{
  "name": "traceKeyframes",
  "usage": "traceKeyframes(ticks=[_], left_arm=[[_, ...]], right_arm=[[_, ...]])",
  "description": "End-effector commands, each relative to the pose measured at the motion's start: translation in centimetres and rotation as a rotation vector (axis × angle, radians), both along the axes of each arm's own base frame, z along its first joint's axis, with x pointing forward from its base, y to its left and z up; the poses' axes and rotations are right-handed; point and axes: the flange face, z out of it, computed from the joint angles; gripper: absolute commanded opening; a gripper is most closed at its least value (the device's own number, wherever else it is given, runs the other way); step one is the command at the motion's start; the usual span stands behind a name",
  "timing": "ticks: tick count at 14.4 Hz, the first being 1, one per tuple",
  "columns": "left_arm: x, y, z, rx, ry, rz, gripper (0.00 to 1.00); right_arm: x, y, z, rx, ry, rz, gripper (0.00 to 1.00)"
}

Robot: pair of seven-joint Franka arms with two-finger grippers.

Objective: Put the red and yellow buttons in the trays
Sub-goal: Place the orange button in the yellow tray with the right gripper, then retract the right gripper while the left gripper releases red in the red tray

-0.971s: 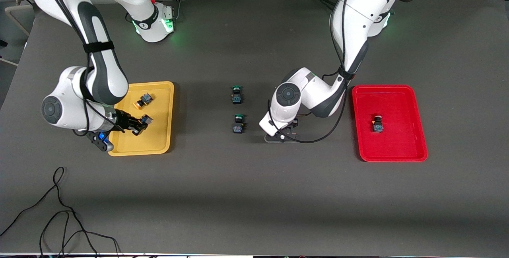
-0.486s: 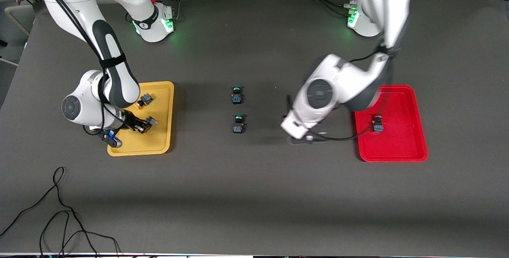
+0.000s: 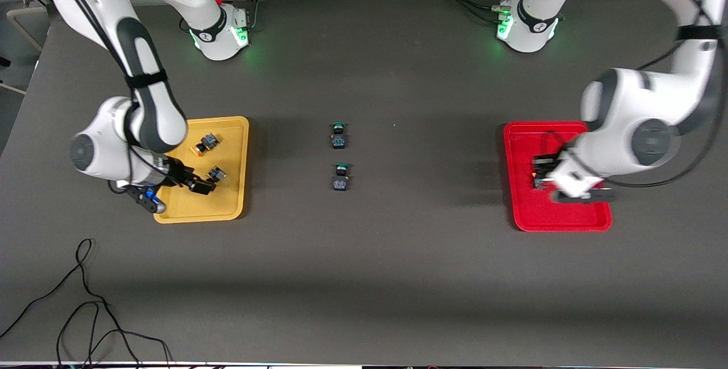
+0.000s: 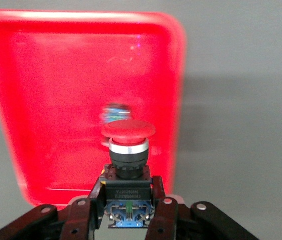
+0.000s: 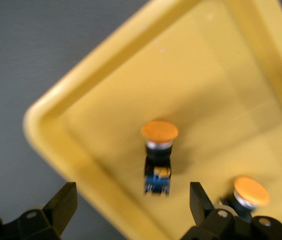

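Note:
The yellow tray (image 3: 233,198) holds two yellow-capped buttons (image 3: 205,143) (image 3: 216,174), both lying on its floor. My right gripper (image 3: 198,185) is open and empty, low over that tray, just beside the second button. In the right wrist view the tray (image 5: 81,150), one button (image 5: 158,155) and the other button (image 5: 248,195) show past my open gripper (image 5: 131,210). My left gripper (image 3: 545,171) is over the red tray (image 3: 569,221), shut on a red-capped button (image 4: 127,150). Another button (image 4: 115,112) lies blurred in the red tray (image 4: 46,75) beneath it.
Two green-capped buttons (image 3: 338,135) (image 3: 340,177) stand on the dark table mat midway between the trays. A loose black cable (image 3: 85,306) lies near the front edge at the right arm's end.
My left arm swung from the table's middle to over the red tray with the red button. My right gripper let go of the second yellow button in the yellow tray.

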Motion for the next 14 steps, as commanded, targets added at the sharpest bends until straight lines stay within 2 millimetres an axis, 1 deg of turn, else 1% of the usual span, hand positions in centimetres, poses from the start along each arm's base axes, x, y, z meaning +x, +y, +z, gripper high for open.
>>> traceKeyframes(ticks=[1,2,3,5,6,7,8,9,10,11,12,13,14], left_arm=[[-0.7,5.3,-3.7,-0.007,-0.007,-0.062,0.0],[-0.9,6.9,-5.8,0.005,-0.017,-0.09,0.01],[-1.2,8.0,-7.9,0.018,-0.023,-0.1,0.03],[-1.8,9.7,-11.4,0.035,-0.036,-0.119,0.04],[-1.9,9.7,-12.4,0.035,-0.04,-0.127,0.06],[-1.9,9.8,-12.7,0.036,-0.037,-0.131,0.15],[-1.9,9.9,-12.6,0.037,-0.032,-0.131,0.53],[-1.8,10.0,-12.2,0.038,-0.03,-0.136,1.0],[-1.8,9.9,-11.4,0.042,-0.021,-0.139,1.0],[-1.3,10.2,-9.8,0.05,-0.012,-0.135,1.0],[-0.8,10.3,-8.1,0.056,0.007,-0.137,1.0],[-0.2,10.3,-5.8,0.059,0.024,-0.143,1.0],[0.3,10.6,-3.5,0.056,0.032,-0.151,1.0]], right_arm=[[-1.3,-0.8,8.9,0.0,-0.071,0.113,1.0],[-1.9,-1.7,11.8,-0.004,-0.1,0.131,1.0],[-2.2,-2.6,14.9,-0.01,-0.128,0.146,1.0],[-2.5,-3.0,20.9,-0.022,-0.134,0.198,1.0],[-2.6,-2.6,23.7,-0.025,-0.128,0.225,1.0],[-2.8,-2.1,26.4,-0.023,-0.127,0.243,1.0],[-3.5,-1.2,29.0,-0.032,-0.133,0.27,1.0],[-4.4,-0.8,31.1,-0.058,-0.158,0.293,1.0],[-5.2,-0.6,32.8,-0.085,-0.186,0.311,1.0],[-5.9,-0.5,33.8,-0.087,-0.209,0.314,1.0],[-5.9,-0.9,33.9,-0.088,-0.217,0.309,1.0],[-5.3,-1.4,33.2,-0.091,-0.213,0.295,1.0],[-4.4,-1.3,31.9,-0.099,-0.207,0.305,1.0]])
